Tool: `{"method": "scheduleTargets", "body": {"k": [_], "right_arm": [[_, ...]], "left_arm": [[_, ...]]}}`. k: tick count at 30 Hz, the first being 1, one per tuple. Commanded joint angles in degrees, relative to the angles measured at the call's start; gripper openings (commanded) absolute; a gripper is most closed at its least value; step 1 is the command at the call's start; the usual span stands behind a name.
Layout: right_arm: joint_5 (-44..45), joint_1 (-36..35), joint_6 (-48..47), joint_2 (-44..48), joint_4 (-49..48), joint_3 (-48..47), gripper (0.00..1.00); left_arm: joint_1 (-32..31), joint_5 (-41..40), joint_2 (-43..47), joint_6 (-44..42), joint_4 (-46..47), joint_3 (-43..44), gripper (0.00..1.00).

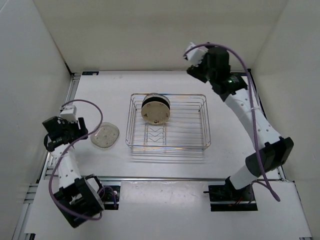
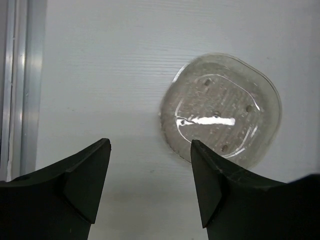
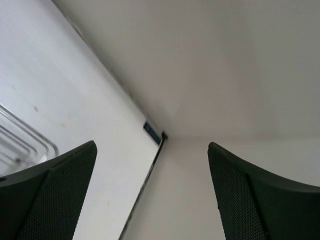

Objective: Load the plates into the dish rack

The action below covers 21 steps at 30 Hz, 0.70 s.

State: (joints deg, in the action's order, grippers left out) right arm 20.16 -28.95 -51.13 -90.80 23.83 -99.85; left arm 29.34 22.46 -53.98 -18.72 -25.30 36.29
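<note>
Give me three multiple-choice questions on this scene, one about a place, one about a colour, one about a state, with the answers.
1. Where is the clear glass round plate?
A) flat on the white table, left of the chrome wire dish rack
B) standing in the rack
C) atop another plate

2. What colour is the round plate facing the arms in the rack?
A) blue
B) cream-yellow
C) red

3. The left end effector is:
A) shut on a plate
B) shut on a wire
C) open and empty

Answers: 1 A, the top view shows it beside the rack; 2 B, its cream face shows there; 3 C, its wrist view shows fingers apart, nothing between.
</note>
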Motion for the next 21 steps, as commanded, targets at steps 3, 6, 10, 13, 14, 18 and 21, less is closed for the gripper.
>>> {"method": "scheduleTargets", "body": {"k": [3, 6, 10, 13, 14, 18, 21], "right_arm": [[-11.88, 10.3, 13.68, 10.36, 7.54, 10.45, 0.94], [-19.7, 17.16, 17.2, 13.63, 6.14, 18.27, 0.94], [-28.76, 25.5, 22.55, 14.78, 5.0, 25.04, 0.95], [-34.04, 29.02, 24.5, 16.27, 2.19, 29.78, 0.95], [-34.83, 29.73, 24.5, 17.06, 0.88, 30.76, 0.95], [-38.26, 31.76, 25.82, 17.59, -1.32, 34.45, 0.97], [-41.08, 33.43, 27.22, 18.73, -2.73, 37.27, 0.97]], "left_arm": [[9.05, 11.72, -8.49, 1.85, 0.6, 6.15, 0.76], [10.99, 16.9, -13.59, 2.37, -0.45, 8.61, 0.77], [11.79, 23.49, -19.75, 1.85, -2.03, 12.12, 0.77], [11.79, 26.22, -24.66, 0.1, -3.62, 13.8, 0.77], [11.79, 26.23, -25.99, 0.09, -4.66, 15.02, 0.77], [11.79, 29.22, -33.55, -2.9, -8.62, 18.98, 0.77], [11.79, 29.22, -38.65, -5.0, -10.9, 21.88, 0.76]]}}
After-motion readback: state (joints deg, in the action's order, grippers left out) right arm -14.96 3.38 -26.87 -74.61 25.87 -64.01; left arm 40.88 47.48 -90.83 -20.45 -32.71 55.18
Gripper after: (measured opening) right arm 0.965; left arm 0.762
